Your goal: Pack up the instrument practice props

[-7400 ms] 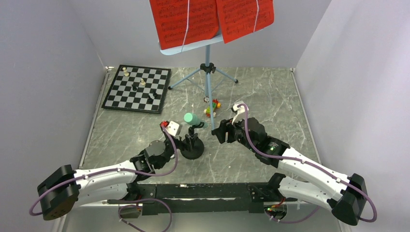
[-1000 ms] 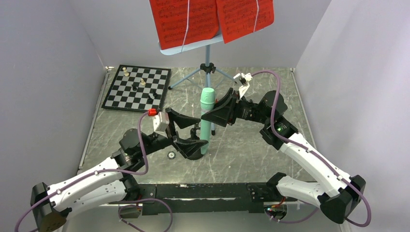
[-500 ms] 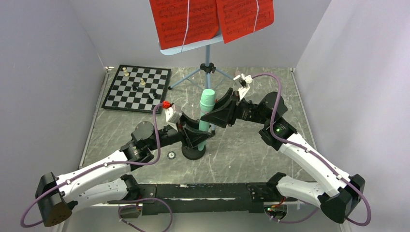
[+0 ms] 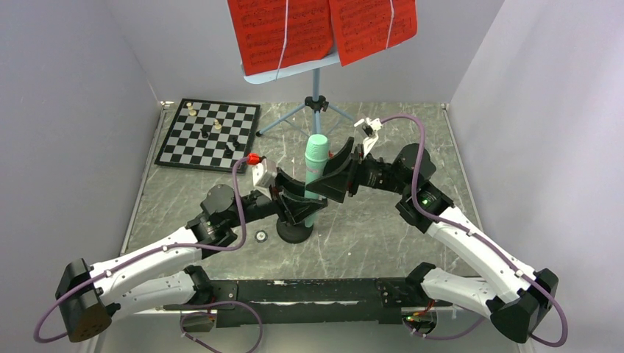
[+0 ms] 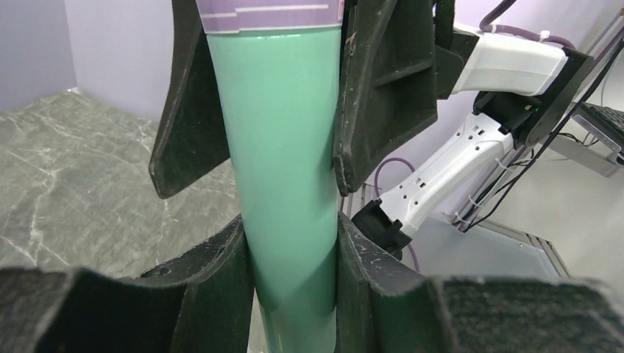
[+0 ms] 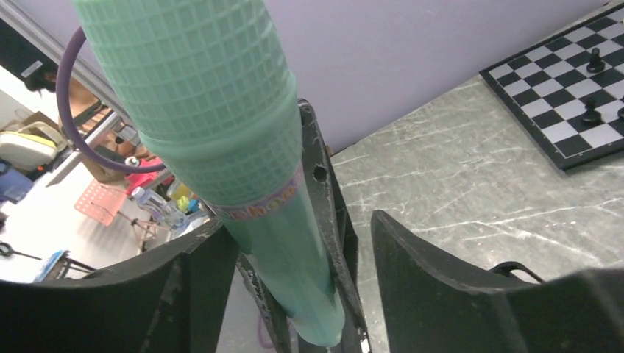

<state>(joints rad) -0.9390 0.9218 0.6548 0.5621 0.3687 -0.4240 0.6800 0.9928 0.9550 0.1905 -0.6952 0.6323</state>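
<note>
The left gripper [image 5: 292, 243] pinches the upright microphone [image 4: 316, 156] low on its body, and the right gripper [image 6: 302, 235] sits spread around it higher up, just above the mic stand [image 4: 294, 234]. Gripped only low down, the microphone may tilt or slip and knock the stand over.

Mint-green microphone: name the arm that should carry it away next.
Right. The left gripper has its jaws shut on the mint-green microphone handle. The right gripper stands open around it, with a visible gap on one side, so it should probably close on it next.
</note>
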